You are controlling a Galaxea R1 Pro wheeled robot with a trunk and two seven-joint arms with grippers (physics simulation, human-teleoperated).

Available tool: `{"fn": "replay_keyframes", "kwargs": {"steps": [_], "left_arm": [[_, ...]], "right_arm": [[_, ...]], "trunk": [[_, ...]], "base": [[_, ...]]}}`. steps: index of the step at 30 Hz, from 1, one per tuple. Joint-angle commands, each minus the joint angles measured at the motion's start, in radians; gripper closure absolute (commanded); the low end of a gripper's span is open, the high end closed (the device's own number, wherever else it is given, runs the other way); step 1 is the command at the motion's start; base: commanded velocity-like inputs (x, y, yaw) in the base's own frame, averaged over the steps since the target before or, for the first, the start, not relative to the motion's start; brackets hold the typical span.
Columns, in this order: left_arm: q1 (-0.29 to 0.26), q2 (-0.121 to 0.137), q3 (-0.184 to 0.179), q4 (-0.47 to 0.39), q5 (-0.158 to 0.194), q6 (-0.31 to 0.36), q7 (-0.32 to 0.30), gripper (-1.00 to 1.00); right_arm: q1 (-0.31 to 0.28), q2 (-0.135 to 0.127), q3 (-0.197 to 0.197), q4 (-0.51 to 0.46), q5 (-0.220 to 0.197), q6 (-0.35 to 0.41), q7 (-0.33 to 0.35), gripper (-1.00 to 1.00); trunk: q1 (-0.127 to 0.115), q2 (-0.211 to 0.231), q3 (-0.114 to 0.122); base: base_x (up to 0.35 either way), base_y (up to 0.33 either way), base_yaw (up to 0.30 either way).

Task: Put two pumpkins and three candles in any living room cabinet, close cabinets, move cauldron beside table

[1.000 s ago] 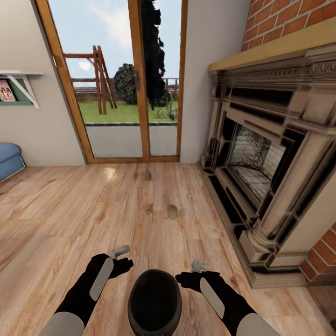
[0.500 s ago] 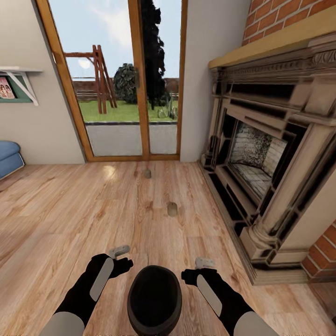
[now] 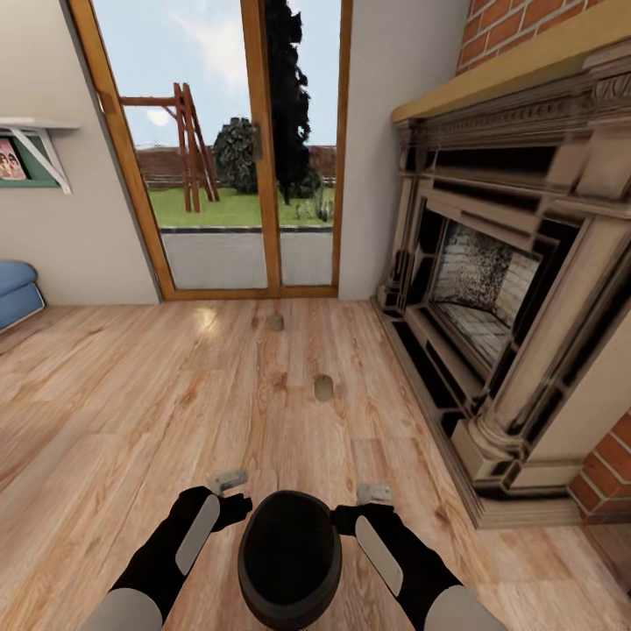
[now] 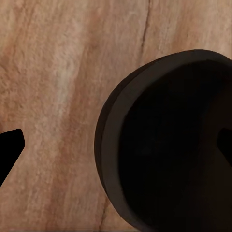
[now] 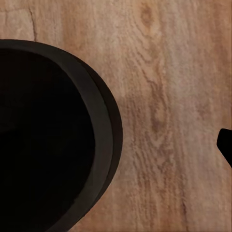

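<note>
The black cauldron point(image 3: 290, 561) is low in the head view, directly in front of me on the wood floor. My left gripper point(image 3: 235, 506) is at its left rim and my right gripper point(image 3: 344, 519) is at its right rim. In the left wrist view the left gripper point(image 4: 117, 145) is open, with one fingertip point(image 4: 10, 145) outside the cauldron point(image 4: 169, 145) and the other over its dark inside. The right wrist view shows the cauldron point(image 5: 43, 135) and one fingertip point(image 5: 225, 145) far out over the floor. Two beige candles point(image 3: 323, 387) point(image 3: 276, 322) stand on the floor ahead.
A large stone and brick fireplace point(image 3: 508, 289) lines the right side. A glass patio door point(image 3: 228, 149) closes the far wall. A blue seat point(image 3: 16, 294) is at the far left under a wall shelf point(image 3: 35, 149). Open wood floor point(image 3: 131, 412) lies ahead.
Both grippers have drawn in closer to the cauldron's rim. The whole view has shifted a little, so the candles and fireplace sit slightly higher in the picture.
</note>
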Motion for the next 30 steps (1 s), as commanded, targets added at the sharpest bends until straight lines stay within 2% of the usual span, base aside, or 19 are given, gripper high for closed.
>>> {"fn": "replay_keyframes", "kwargs": {"steps": [1, 6, 9, 15, 19, 22, 28, 30], "left_arm": [[-0.001, 0.000, -0.003, 0.000, 0.010, 0.001, 0.010, -1.00], [-0.001, 0.000, -0.003, 0.002, 0.010, 0.000, 0.010, -1.00], [-0.001, 0.000, -0.004, 0.003, 0.010, -0.011, 0.010, -1.00], [-0.001, 0.000, -0.005, 0.004, 0.010, -0.026, 0.009, -1.00], [-0.001, 0.000, -0.006, 0.003, 0.007, -0.036, 0.011, -1.00], [-0.001, 0.000, -0.007, 0.004, 0.008, -0.055, 0.011, -1.00], [-0.001, -0.001, -0.007, 0.005, 0.008, -0.070, 0.011, -1.00], [-0.001, -0.001, -0.011, 0.005, 0.008, -0.071, 0.011, -1.00]], "right_arm": [[-0.001, 0.001, 0.006, -0.002, -0.010, 0.001, -0.010, -1.00], [-0.001, 0.003, 0.008, -0.038, -0.011, 0.000, -0.007, -1.00], [-0.001, 0.003, 0.009, -0.058, -0.011, 0.000, -0.009, -1.00], [-0.001, 0.003, 0.010, -0.068, -0.012, 0.001, -0.010, -1.00], [-0.001, 0.003, 0.054, -0.067, -0.015, 0.003, -0.013, -1.00], [-0.001, 0.003, 0.071, -0.067, -0.018, 0.003, -0.014, -1.00], [-0.001, 0.003, 0.080, -0.065, -0.021, 0.003, -0.015, -1.00], [-0.001, 0.003, 0.080, -0.064, -0.021, 0.003, -0.015, -1.00]], "trunk": [[0.004, -0.008, -0.004], [0.023, -0.043, -0.020], [0.023, -0.043, -0.020], [0.046, -0.085, -0.039], [0.061, -0.113, -0.051], [0.073, -0.134, -0.061], [0.096, -0.176, -0.079], [0.097, -0.176, -0.087]], "base": [[0.000, 0.000, 0.000], [0.000, 0.000, 0.000], [0.000, 0.000, 0.000], [0.000, 0.000, 0.000], [0.000, 0.000, 0.000], [0.000, 0.000, 0.000], [0.000, 0.000, 0.000], [0.000, 0.000, 0.000]]}}
